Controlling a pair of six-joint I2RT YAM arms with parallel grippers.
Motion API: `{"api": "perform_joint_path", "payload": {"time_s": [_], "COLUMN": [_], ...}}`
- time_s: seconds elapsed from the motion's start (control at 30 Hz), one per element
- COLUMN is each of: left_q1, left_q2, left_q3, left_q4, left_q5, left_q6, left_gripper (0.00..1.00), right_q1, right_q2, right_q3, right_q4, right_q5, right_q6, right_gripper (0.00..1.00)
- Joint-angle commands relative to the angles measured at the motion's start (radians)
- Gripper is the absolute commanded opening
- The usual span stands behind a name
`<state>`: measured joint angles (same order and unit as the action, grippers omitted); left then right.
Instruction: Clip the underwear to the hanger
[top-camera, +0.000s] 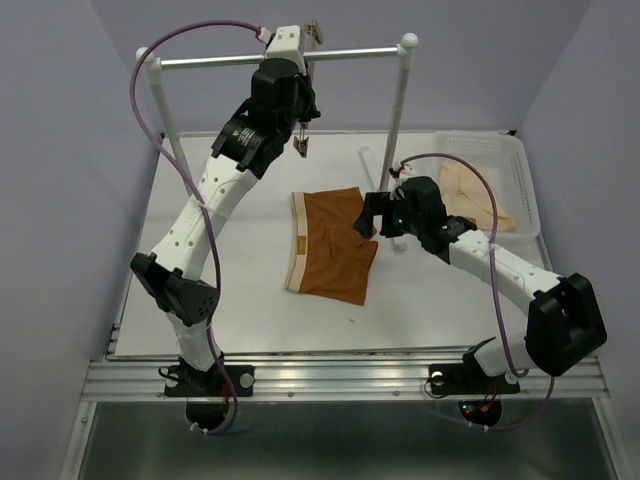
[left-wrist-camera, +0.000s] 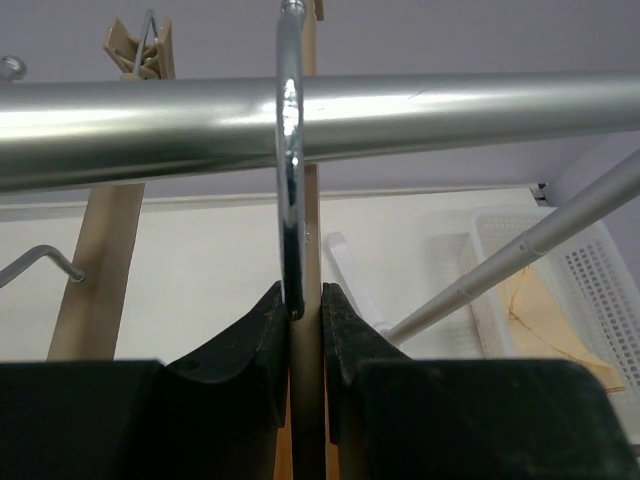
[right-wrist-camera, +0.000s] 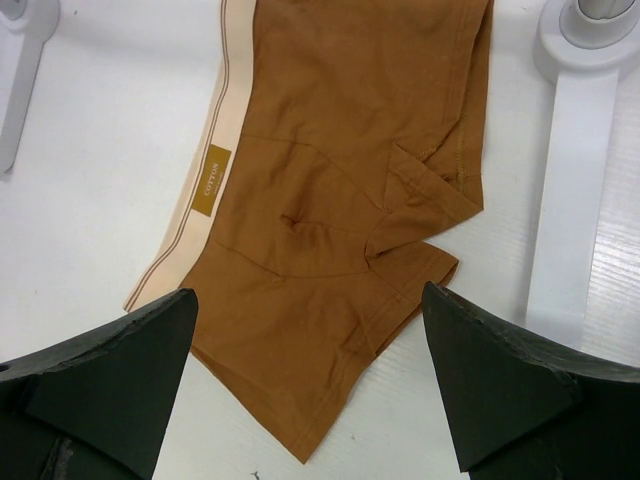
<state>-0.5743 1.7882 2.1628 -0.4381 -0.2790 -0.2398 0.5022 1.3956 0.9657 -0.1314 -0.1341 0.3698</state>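
Overhead, the left arm reached up to the steel rail (top-camera: 330, 55) at the back of the table (top-camera: 200, 290). The left gripper (left-wrist-camera: 305, 295) sat just below the rail with its 2 fingers (left-wrist-camera: 250, 345) drawn in on either side of the hanger (left-wrist-camera: 308, 430). It was clamped on the light-wood bar, and the pads appeared to touch it, though the contact line was too dark to be sure. The hanger's metal hook (left-wrist-camera: 290, 200) looped over the rail directly above the fingers. A 2nd hanger (left-wrist-camera: 100, 260) hung on the same rail just to the left, its clip (left-wrist-camera: 140, 50) showing above the rail.

The underwear (top-camera: 330, 245) lay flat on the table near the middle, apart from the hanger, with its tan waistband (right-wrist-camera: 215, 180) along the left edge. The right gripper (right-wrist-camera: 308, 292) hovered over the garment's right side with its jaws spread wide and nothing between them. In the right wrist view a white post foot (right-wrist-camera: 575, 200) lay just beside the cloth.

A white basket (top-camera: 520, 190) at the table's right edge held pale cream garments (top-camera: 470, 195)
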Motion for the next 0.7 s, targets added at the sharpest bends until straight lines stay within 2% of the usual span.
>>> {"api": "perform_joint_path", "payload": {"time_s": [0.0, 0.33, 0.67], "left_q1": [0.005, 0.001, -0.033], "left_q2": [-0.125, -0.233, -0.392], "left_q3": [-0.046, -0.285, -0.564], "left_q4": [0.117, 0.180, 0.295], "left_q5": [0.031, 0.155, 0.172], "left_q6": [0.022, 0.062, 0.077], "left_gripper": [0.00, 0.00, 0.00], "right_q1": [-0.008, -0.008, -0.008], "right_q2": [-0.010, -0.017, -0.079], "right_q3": [0.030, 0.030, -0.051], "right_q4": [0.012, 0.015, 0.166], "right_q5": [-0.015, -0.028, -0.101], "right_q6": [-0.006, -0.008, -0.043], "right_gripper": [1.00, 1.00, 1.00]}}
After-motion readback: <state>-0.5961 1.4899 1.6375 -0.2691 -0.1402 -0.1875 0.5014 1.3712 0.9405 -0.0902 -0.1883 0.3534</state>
